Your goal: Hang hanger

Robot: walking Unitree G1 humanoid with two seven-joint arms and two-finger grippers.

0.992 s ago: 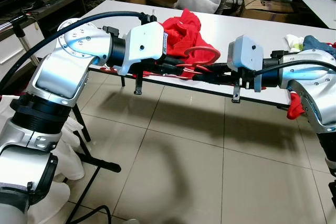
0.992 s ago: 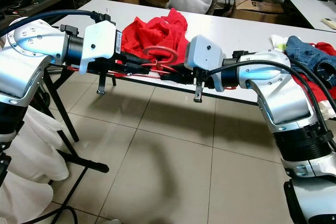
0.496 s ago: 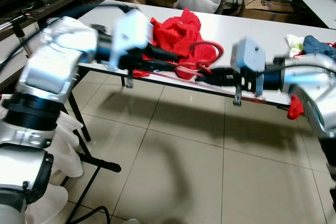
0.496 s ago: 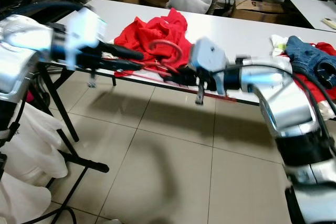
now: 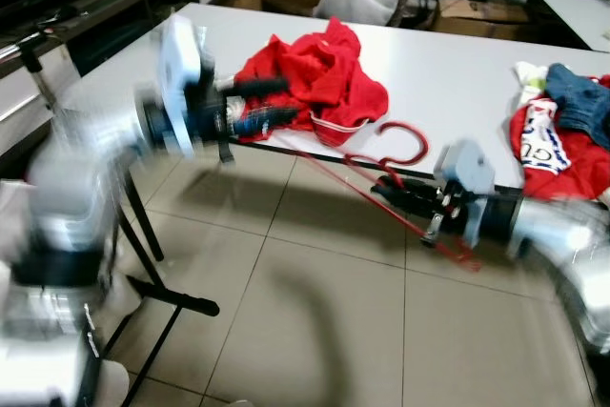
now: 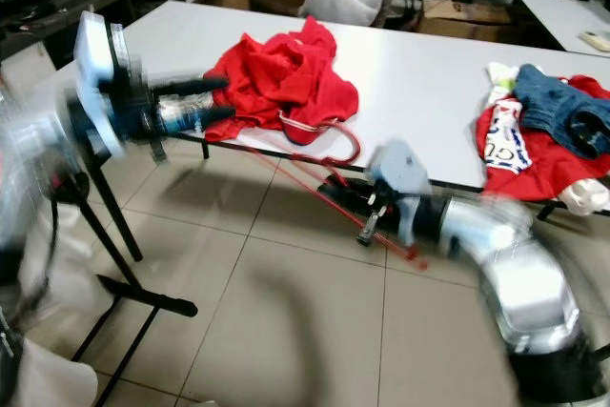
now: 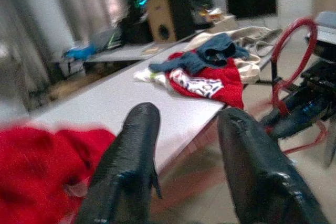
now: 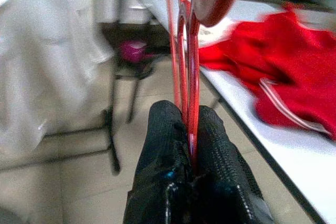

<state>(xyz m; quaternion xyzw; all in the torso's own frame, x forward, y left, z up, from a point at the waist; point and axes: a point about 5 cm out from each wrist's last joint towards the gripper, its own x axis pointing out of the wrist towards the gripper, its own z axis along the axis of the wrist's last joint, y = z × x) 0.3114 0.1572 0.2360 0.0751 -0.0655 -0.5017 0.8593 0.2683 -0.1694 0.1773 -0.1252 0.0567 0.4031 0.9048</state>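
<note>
My right gripper [image 8: 188,129] is shut on the thin wire of a red hanger [image 6: 356,147], held low in front of the white table's [image 5: 457,64] near edge. The hanger's hook curls up beside the table edge and its frame slants down toward the floor. My left gripper [image 5: 286,99] is open, with nothing between its two black fingers [image 7: 134,150]. It hovers at the table's front left, beside a crumpled red garment [image 5: 319,69] lying on the tabletop. Both arms are motion-blurred.
A heap of red, blue and white clothes [image 5: 562,116] lies at the table's right end. A black stand [image 5: 157,264] with white cloth [image 8: 42,51] is on the tiled floor at my left. Chairs and desks stand behind the table.
The left gripper has let go of the hanger, opened and swung left toward the red garment. The right arm has dropped and pulled right with the hanger.
</note>
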